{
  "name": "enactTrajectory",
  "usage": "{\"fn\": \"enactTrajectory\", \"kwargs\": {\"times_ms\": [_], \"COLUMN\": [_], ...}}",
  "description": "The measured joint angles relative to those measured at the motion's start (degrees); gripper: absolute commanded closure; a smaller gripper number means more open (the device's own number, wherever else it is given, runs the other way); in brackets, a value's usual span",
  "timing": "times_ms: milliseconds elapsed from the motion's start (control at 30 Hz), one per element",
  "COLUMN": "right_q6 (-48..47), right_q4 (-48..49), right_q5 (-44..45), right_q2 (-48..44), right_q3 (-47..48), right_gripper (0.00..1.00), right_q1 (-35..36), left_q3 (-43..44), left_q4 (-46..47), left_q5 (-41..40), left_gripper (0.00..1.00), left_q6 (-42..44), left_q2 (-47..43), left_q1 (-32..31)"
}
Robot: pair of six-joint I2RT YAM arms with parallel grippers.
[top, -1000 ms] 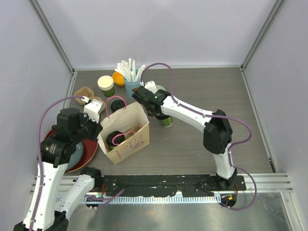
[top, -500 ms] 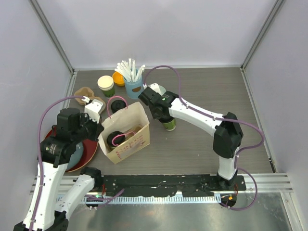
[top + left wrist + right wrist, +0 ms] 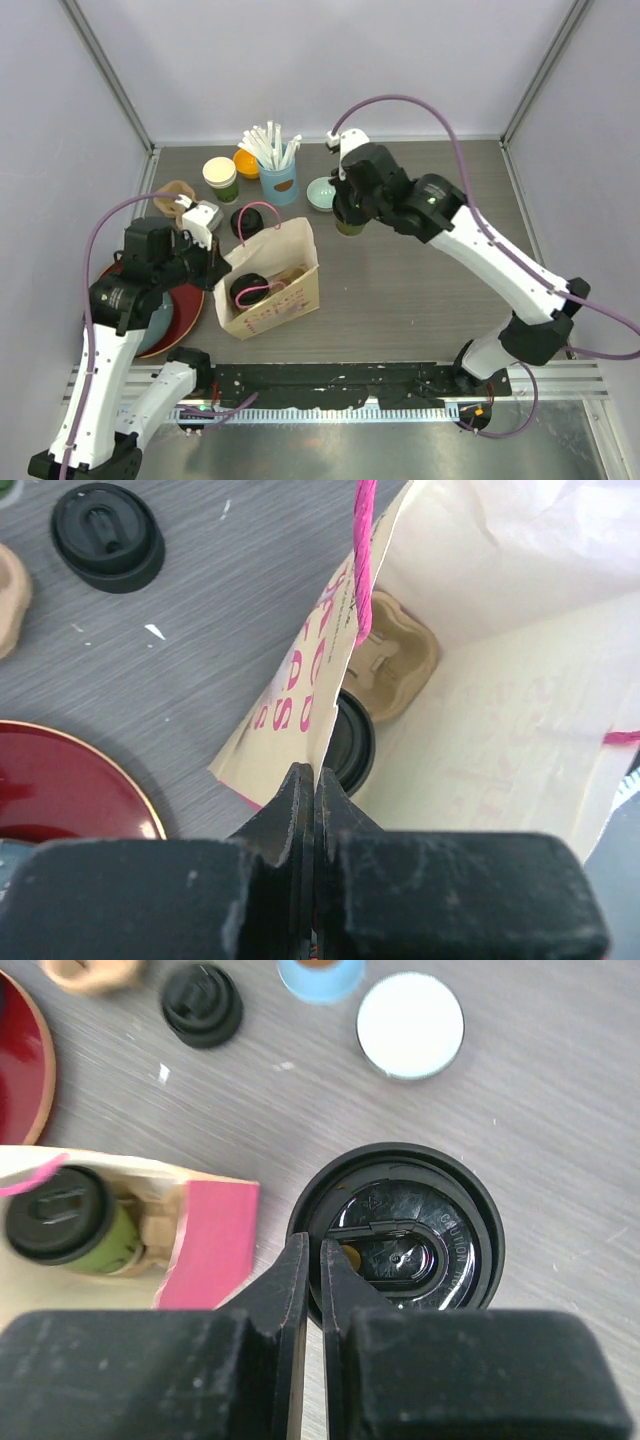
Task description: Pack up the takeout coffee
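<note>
**Inspector:** Left arm first. What do its jaws have?

**Assessor:** The left gripper (image 3: 212, 268) (image 3: 313, 777) has its jaws fully closed. They pinch the top edge of the paper bag (image 3: 275, 308) (image 3: 300, 685) on its left wall. In the left wrist view the wall rises straight from between them.

**Inspector:** Position of the bag?

**Assessor:** It stands upright with its mouth open on the table (image 3: 420, 290), toward the left edge and closer to the near edge than the far one. A red plate (image 3: 186, 314) (image 3: 60, 780) lies just beside it on the left-edge side. One pink handle (image 3: 257, 204) (image 3: 362, 560) stands up over the far wall.

**Inspector:** Contents?

**Assessor:** The first cup (image 3: 248, 290) (image 3: 352, 742) (image 3: 65, 1215) is inside, dark green with its black lid on. It stands upright beside a tan cardboard carrier (image 3: 400, 655) on the bag's floor.

**Inspector:** And the other coffee?

**Assessor:** The second cup (image 3: 348, 228) (image 3: 400, 1250), lidded, is outside the bag. It is around the middle of the table toward the far edge, near the pale green bowl (image 3: 321, 193) (image 3: 411, 1025) but not touching it. The right gripper (image 3: 345, 210) (image 3: 312, 1255) is on it from above. Its jaws are closed to a narrow slit on the lid's rim, one finger outside the rim and one inside.

**Inspector:** Is that cup off the table?

**Assessor:** Yes, the right gripper holds it up above the table.

**Inspector:** Other items?

**Assessor:** A loose black lid (image 3: 243, 222) (image 3: 107, 535) (image 3: 202, 1005) lies on the table just beyond the bag's far wall. A blue cup of straws (image 3: 278, 180) stands near the far edge.
</note>
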Motion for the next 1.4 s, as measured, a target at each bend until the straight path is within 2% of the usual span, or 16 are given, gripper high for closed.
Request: {"fn": "enactTrajectory", "kwargs": {"times_ms": [333, 500, 700, 900, 1400], "right_q6": [-6.32, -8.94, -12.09, -15.23, -25.83], "right_q4": [-5.84, -6.23, -6.01, -4.98, 0.17], "right_q5": [-13.33, -22.45, -32.48, -38.03, -38.42], "right_q2": [-5.40, -5.88, -5.38, -4.52, 4.52], "right_q3": [17.68, 21.44, 18.53, 12.37, 2.49], "right_gripper": [0.99, 0.99, 0.99, 0.99, 0.99], "right_q1": [0.04, 0.46, 1.14, 1.60, 4.72], "left_q3": [1.77, 2.82, 2.84, 2.84, 2.84], "left_q4": [-0.37, -0.48, -0.66, -0.68, -0.59], "left_q5": [4.15, 4.15, 3.48, 3.30, 2.05], "left_gripper": [1.00, 1.00, 1.00, 1.00, 1.00], "left_q6": [-5.42, -5.57, -5.38, -5.20, -4.96], "left_q2": [3.26, 4.92, 5.16, 5.84, 5.99], "left_q1": [0.00, 0.00, 0.00, 0.00, 0.00]}}
